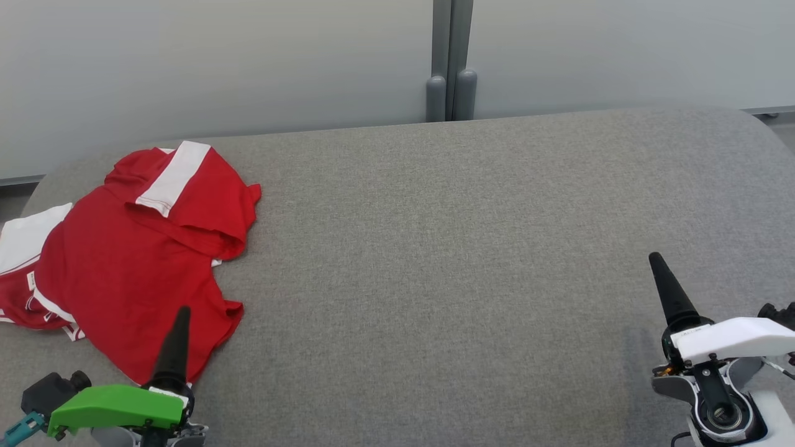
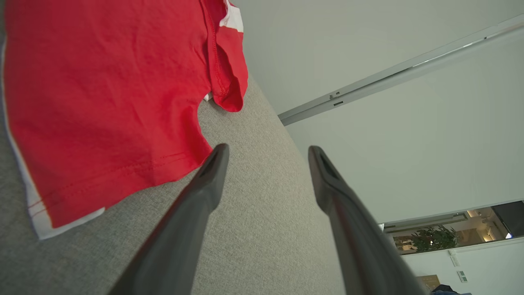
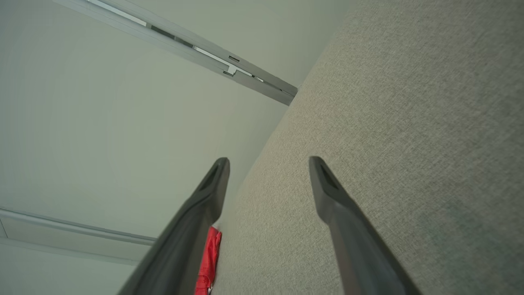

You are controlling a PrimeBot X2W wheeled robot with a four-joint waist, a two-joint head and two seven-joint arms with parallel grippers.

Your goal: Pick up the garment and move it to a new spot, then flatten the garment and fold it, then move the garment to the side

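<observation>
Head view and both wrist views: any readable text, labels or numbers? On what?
No legible text anywhere.
Small white tag on the red garment: too small to read.
Faint print on the white cover of the right gripper: blurred.
Wall panel far off in the left wrist view: too small to read.

Garment on table's left end, wall behind, left gripper at its near edge
</observation>
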